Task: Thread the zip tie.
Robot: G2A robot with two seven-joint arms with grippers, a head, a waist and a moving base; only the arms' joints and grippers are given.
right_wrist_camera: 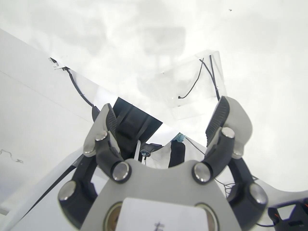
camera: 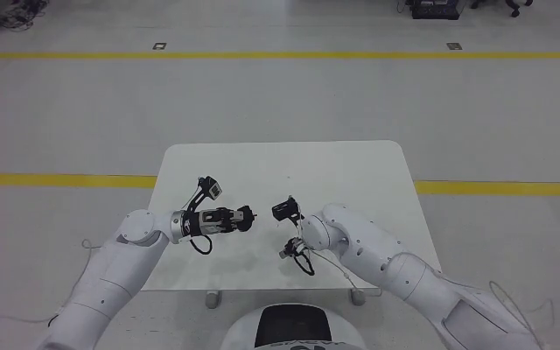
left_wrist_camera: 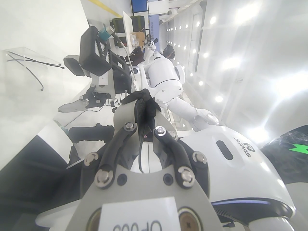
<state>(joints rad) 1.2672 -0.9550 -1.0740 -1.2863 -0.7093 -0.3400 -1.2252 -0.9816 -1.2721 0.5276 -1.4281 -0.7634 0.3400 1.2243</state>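
L hand (left_wrist_camera: pixel 144 102): fingers closed tight, pads pressed together on a thin black zip tie (left_wrist_camera: pixel 142 152). The tie's strip runs back btwn the fingers toward the palm. Can't tell which end of the tie is at the fingertips, as the dark pads hide it.

R hand (right_wrist_camera: pixel 166 116): wide open, nothing btwn the ribbed pads (right_wrist_camera: pixel 217 116).

Top view: both hands are above the white worktop (camera: pixel 350 166), nearer the robot's side than the far edge. L hand (camera: pixel 248 217) lies roughly level and points across at the R hand (camera: pixel 284 210). Tips are near each other but apart, not touching.

Clear box (right_wrist_camera: pixel 211 73) sits on the worktop, w/ loose black ties (right_wrist_camera: pixel 192 85) lying in it, curved and crossing one another. It also shows in the L wrist view (left_wrist_camera: pixel 24 49), beyond the R hand, ties (left_wrist_camera: pixel 36 61) inside. Exact tie count unclear, at least 2–3. Box is well apart from the held tie.
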